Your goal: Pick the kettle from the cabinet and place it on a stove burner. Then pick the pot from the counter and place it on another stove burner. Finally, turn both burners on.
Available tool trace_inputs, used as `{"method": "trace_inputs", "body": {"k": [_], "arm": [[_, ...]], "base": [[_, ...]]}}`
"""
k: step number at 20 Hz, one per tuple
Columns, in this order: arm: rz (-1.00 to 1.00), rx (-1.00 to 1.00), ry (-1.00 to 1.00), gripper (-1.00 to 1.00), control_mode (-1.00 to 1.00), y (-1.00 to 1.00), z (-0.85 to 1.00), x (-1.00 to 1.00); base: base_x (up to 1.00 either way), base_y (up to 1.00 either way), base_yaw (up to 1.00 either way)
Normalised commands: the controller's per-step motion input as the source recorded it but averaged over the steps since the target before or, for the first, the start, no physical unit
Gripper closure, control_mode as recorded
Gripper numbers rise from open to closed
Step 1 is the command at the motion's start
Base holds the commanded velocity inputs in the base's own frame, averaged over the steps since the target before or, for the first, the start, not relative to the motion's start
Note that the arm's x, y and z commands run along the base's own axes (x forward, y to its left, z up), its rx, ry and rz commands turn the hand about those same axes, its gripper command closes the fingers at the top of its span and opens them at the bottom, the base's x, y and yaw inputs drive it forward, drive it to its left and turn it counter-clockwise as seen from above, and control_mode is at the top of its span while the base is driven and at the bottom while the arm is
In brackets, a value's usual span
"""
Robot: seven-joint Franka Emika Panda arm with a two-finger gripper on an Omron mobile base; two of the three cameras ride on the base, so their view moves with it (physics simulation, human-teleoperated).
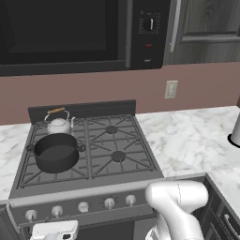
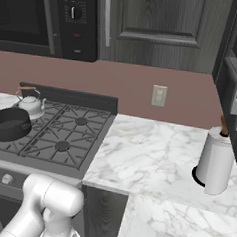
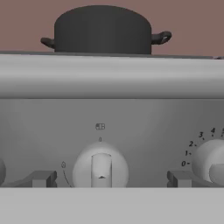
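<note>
Range (image 1: 89, 145) sits between two stretches of marble surface (image 1: 187, 136). Both vessels are on its left side: the pot (image 1: 56, 152) on the front-left burner, the kettle (image 1: 59, 123) just behind it on the rear-left burner. Placement looks complete; judged remaining step is turning the burners on.

Arm is low at the range front, and the gripper (image 3: 109, 179) faces the control panel squarely. Fingers (image 3: 40, 178) are spread wide, holding nothing.

Key relation: one knob (image 3: 100, 171) lies dead ahead, centred between the two fingers, its raised grip bar standing upright in the hand view. The fingers flank it on either side, across that bar. The pot (image 3: 103, 30) shows directly above the panel edge. A second knob (image 3: 211, 161) lies off to the right.
</note>
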Motion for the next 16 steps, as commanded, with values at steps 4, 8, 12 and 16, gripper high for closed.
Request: {"method": "trace_inputs", "body": {"k": [4, 8, 12, 16], "arm": [[0.01, 0.0, 0.0, -1.0, -1.0, 0.0, -0.12, 0.14], [0.01, 0.0, 0.0, -1.0, -1.0, 0.01, -0.09, 0.15], [0.01, 0.0, 0.0, -1.0, -1.0, 0.05, -0.09, 0.13], [0.02, 0.0, 0.0, -1.0, -1.0, 0.06, -0.09, 0.1]], "base": [[0.0, 0.0, 0.0], [0.0, 0.0, 0.0], [0.0, 0.0, 0.0], [0.0, 0.0, 0.0]]}}
